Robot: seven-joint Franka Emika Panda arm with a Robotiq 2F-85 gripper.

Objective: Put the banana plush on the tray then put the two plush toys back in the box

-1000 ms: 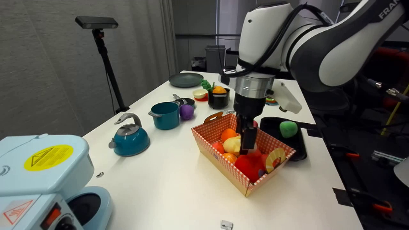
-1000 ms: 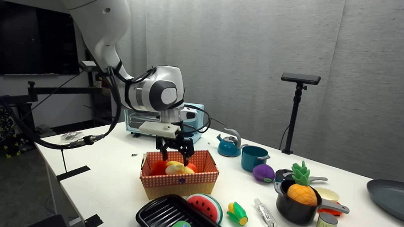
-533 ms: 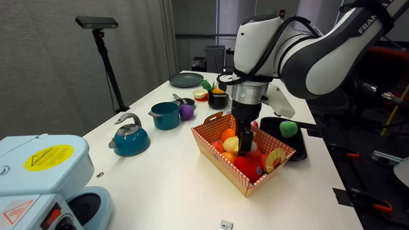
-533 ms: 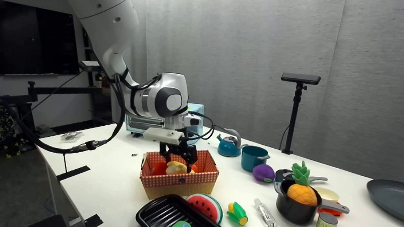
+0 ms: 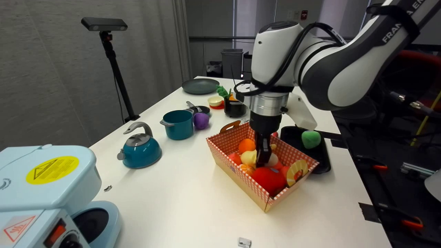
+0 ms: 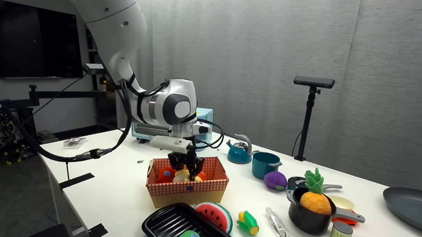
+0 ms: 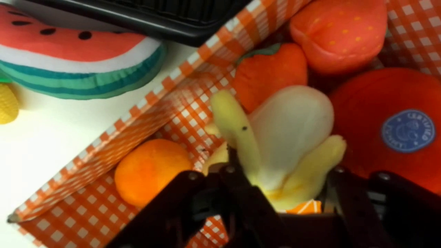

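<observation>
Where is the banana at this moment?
In the wrist view, the banana is inside the checkered box, just right of the picture's centre, with a round orange toy to its left and a big red toy to its right.

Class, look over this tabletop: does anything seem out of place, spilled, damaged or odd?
In an exterior view, a pineapple plush sits in a black pot; a soft toy in cookware looks out of place. No spill or damage shows.

The white arm (image 5: 351, 77) has black cables (image 5: 293, 52) and pincer (image 7: 283, 163)
</observation>
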